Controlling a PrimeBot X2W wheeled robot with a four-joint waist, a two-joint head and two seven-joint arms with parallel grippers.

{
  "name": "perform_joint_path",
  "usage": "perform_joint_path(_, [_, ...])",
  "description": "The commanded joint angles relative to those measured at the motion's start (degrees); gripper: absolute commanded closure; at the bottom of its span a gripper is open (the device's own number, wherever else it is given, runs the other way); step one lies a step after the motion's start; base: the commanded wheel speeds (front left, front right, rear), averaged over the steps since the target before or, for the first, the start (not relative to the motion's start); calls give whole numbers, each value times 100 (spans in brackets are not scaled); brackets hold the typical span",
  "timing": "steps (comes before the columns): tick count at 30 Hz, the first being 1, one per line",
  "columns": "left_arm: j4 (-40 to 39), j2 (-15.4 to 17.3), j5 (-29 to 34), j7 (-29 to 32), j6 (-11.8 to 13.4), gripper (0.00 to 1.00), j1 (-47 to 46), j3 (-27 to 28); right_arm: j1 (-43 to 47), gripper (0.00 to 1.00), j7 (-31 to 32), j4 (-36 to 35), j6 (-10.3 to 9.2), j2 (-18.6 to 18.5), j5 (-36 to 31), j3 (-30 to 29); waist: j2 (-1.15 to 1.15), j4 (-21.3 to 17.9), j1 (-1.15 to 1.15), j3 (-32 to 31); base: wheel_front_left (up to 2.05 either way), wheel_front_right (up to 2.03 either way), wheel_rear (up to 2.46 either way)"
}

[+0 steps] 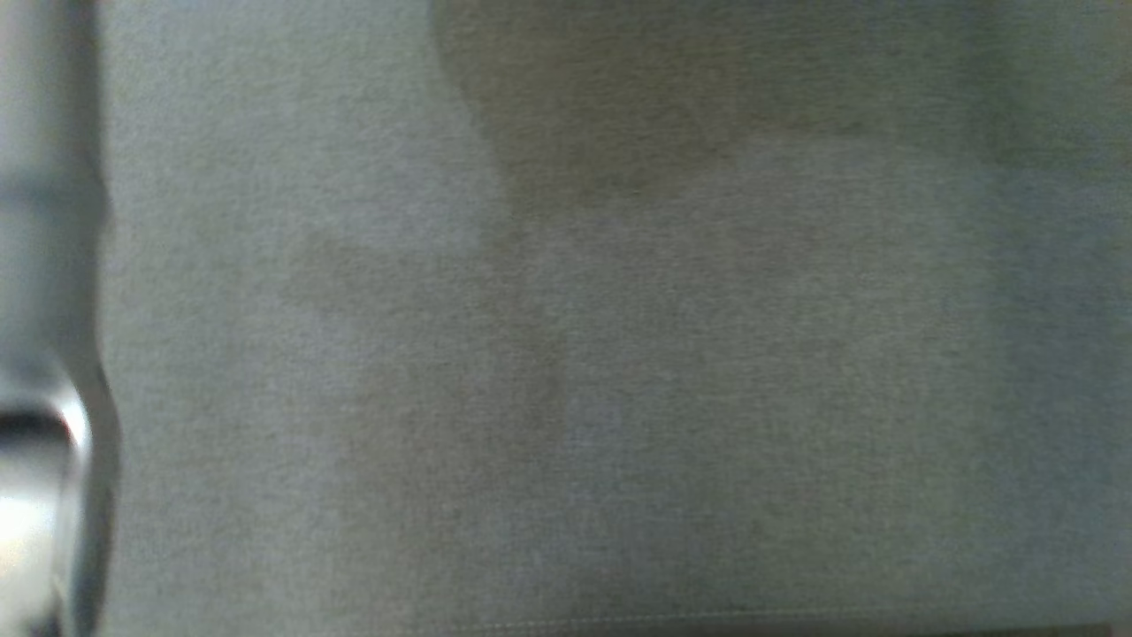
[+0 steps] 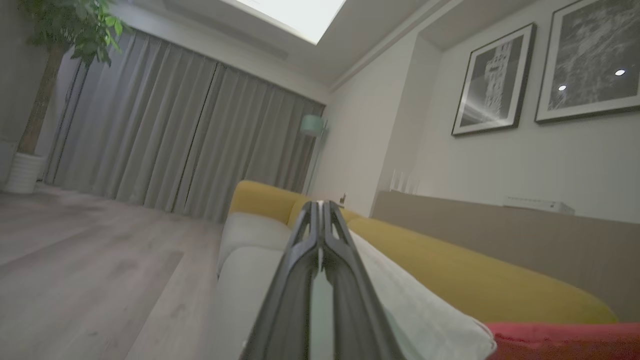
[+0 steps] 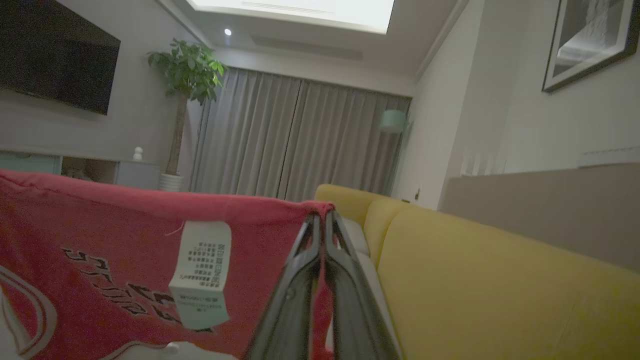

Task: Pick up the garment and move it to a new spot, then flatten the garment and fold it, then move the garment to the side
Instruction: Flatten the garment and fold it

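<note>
The red fabric garment [image 3: 100, 260] with dark lettering and a white care label [image 3: 200, 265] hangs in the air in front of the yellow upholstered sofa [image 3: 475, 280]. Its top edge is drawn out in a line that ends at your right gripper [image 3: 320, 216], whose two dark fingers are pinched together on that red edge. Your left gripper [image 2: 320, 202], also in front of the sofa, has its fingers pressed together too. A pale cloth [image 2: 420, 310] lies just beside them on the sofa-back side, but you cannot tell whether any cloth is caught between them. Your head view gives you blurred grey woven fabric [image 1: 619, 354], likely the sofa's seat seen close up.

I judge you are in the first step, with the garment lifted and not yet set down. Your next move calls for lowering it onto the sofa's grey seat cushions [image 2: 250, 235], keeping that top edge taut so it lands spread, and letting go only once the cloth rests
</note>
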Motion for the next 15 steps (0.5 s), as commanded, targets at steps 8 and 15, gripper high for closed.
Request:
perform_joint_path(8, [-1027,646,-101,-249,-29,100,2724,-274,1967,100,-4,-59,-4,-153,202,-165,0,243,-1,-193,0,0,0])
perform_joint_path(15, [-2056,890,-19,-304,369,100,5547,-535,4442,100,-5,-838,-4,-41,198,-606,0,241,-1,-965,0,0,0])
